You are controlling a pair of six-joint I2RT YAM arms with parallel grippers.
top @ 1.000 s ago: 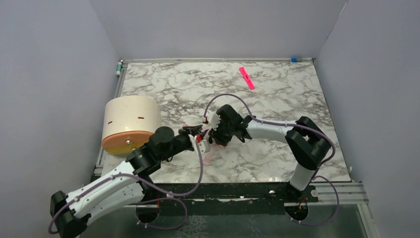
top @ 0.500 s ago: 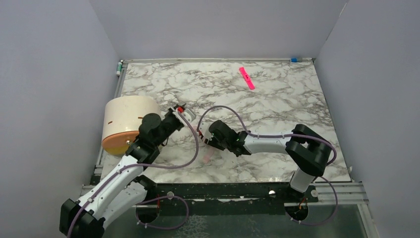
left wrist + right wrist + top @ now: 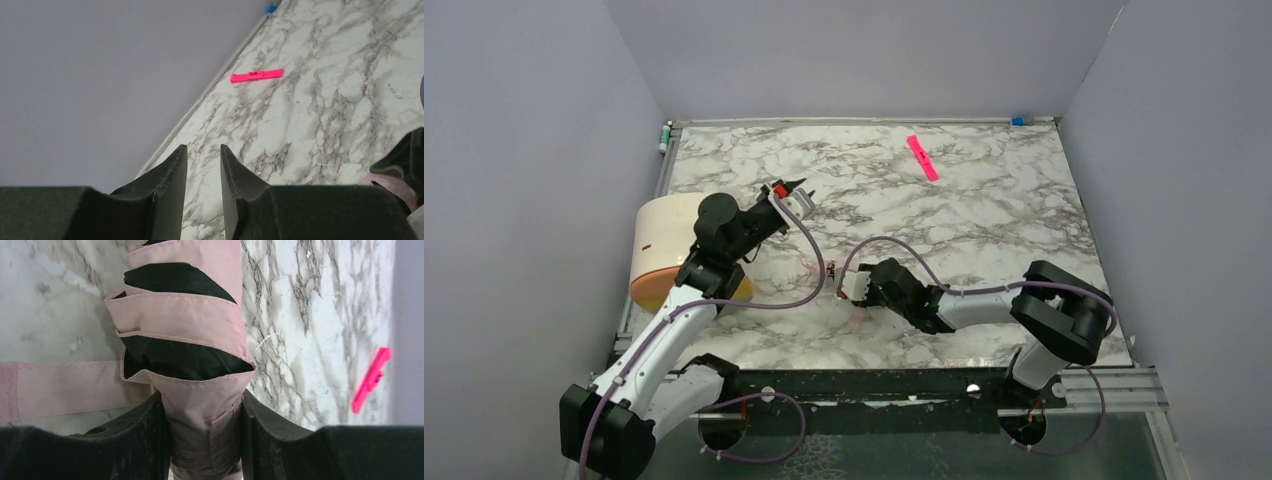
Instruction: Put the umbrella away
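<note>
The right gripper (image 3: 202, 412) clamps the collapsed umbrella (image 3: 185, 320), its strap (image 3: 75, 387) loose; stowing looks undone. The left gripper (image 3: 202, 160) hangs empty, slightly parted.

My left arm reaches from its base toward one o'clock, and my left gripper (image 3: 790, 191) points to two o'clock, jaws slightly apart with nothing between them. My right arm folds at the elbow, forearm low toward nine o'clock, my right gripper (image 3: 202, 410) pinched on the umbrella (image 3: 185, 320).
</note>
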